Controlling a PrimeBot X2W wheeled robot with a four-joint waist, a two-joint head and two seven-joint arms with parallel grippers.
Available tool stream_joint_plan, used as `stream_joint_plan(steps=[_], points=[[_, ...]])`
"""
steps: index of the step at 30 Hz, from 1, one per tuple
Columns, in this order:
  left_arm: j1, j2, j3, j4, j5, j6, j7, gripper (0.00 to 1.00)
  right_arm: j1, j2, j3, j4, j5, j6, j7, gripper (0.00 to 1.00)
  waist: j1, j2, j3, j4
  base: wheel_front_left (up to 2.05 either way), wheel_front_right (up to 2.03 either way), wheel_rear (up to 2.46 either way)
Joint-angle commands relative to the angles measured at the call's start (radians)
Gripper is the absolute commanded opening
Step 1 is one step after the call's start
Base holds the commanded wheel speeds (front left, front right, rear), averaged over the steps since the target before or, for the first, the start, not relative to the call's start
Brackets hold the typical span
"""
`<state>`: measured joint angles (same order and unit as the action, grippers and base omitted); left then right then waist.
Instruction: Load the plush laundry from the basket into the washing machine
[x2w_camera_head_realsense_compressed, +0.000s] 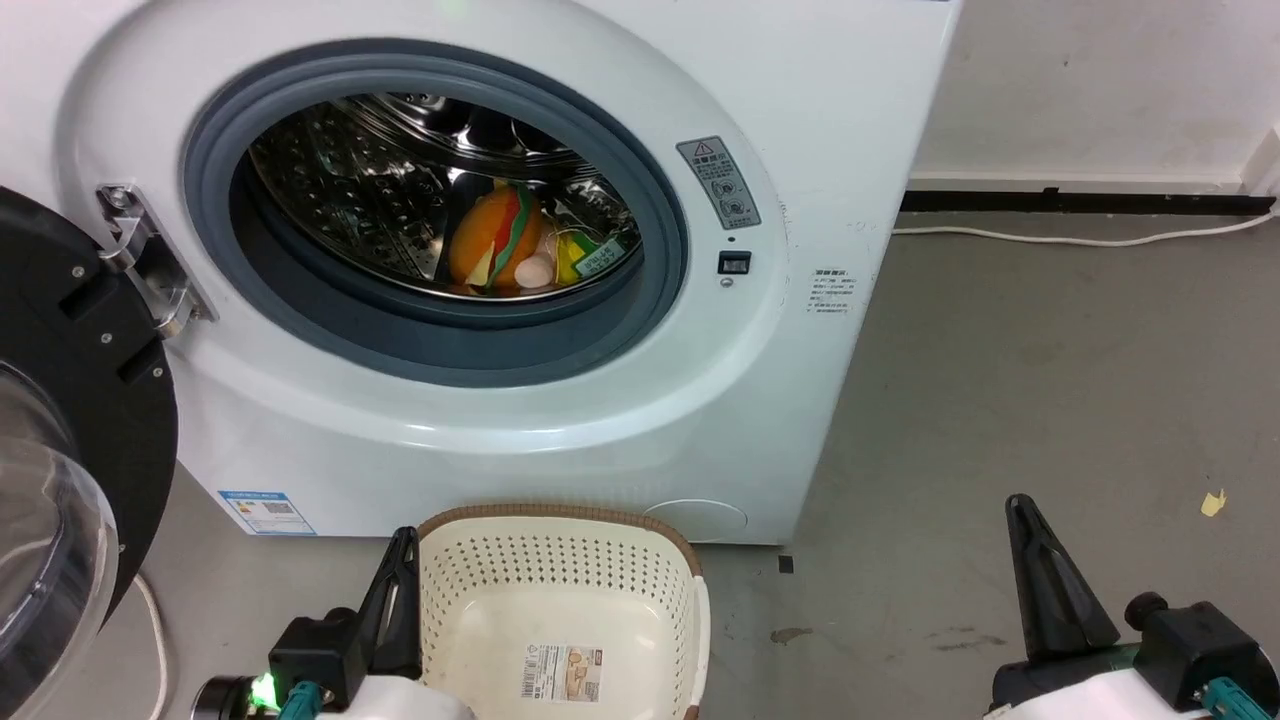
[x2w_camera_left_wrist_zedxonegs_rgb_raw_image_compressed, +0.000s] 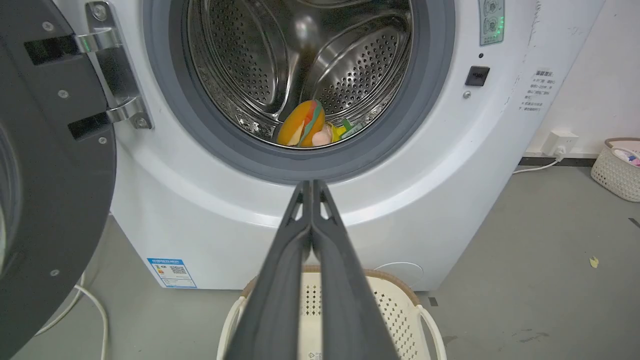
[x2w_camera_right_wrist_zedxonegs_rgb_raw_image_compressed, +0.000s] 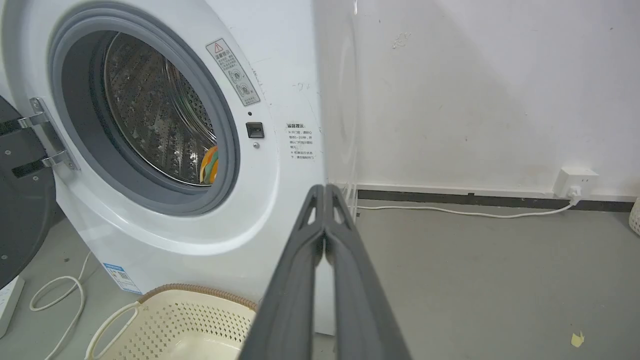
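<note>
Left gripper (x2w_camera_left_wrist_zedxonegs_rgb_raw_image_compressed: 311, 186), right gripper (x2w_camera_right_wrist_zedxonegs_rgb_raw_image_compressed: 325, 187): both pinched together, holding nothing. Plush (x2w_camera_head_realsense_compressed: 505, 245) in drum (x2w_camera_head_realsense_compressed: 340, 190), basket (x2w_camera_head_realsense_compressed: 560, 513) bare. Probably loaded; keep arms clear of door (x2w_camera_head_realsense_compressed: 90, 400).

Ahead of and above the left gripper (x2w_camera_left_wrist_zedxonegs_rgb_raw_image_compressed: 311, 184), the washer (x2w_camera_left_wrist_zedxonegs_rgb_raw_image_compressed: 200, 215) is standing with its mouth open, its door (x2w_camera_left_wrist_zedxonegs_rgb_raw_image_compressed: 50, 175) hanging wide to that gripper's left and leaving the way past the grey seal (x2w_camera_left_wrist_zedxonegs_rgb_raw_image_compressed: 435, 75) into the drum (x2w_camera_left_wrist_zedxonegs_rgb_raw_image_compressed: 250, 65) free. The basket (x2w_camera_head_realsense_compressed: 560, 570) is sitting just right of this gripper. Bare floor (x2w_camera_head_realsense_compressed: 1050, 380) is lying open around the right gripper (x2w_camera_head_realsense_compressed: 1022, 505), with the washer's corner standing to its left.
</note>
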<state>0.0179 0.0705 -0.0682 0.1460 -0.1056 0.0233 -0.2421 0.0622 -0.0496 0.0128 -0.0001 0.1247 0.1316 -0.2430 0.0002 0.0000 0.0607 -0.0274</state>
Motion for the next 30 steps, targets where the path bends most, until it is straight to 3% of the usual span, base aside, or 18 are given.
stream_joint_plan(steps=[1, 30], points=[[-0.001, -0.001, 0.004, -0.009, 0.008, -0.001, 0.008, 0.00, -0.005, 0.000, 0.000, 0.000, -0.008, 0.000, 0.007, 0.00, -0.0001, 0.0000, -0.001, 0.000, 0.00, 0.00, 0.00], [-0.006, -0.006, 0.020, -0.043, 0.033, -0.007, 0.067, 0.00, -0.019, 0.000, -0.003, 0.000, -0.037, 0.000, 0.067, 0.00, -0.0001, 0.0000, -0.016, 0.007, 0.00, 0.00, 0.00]])
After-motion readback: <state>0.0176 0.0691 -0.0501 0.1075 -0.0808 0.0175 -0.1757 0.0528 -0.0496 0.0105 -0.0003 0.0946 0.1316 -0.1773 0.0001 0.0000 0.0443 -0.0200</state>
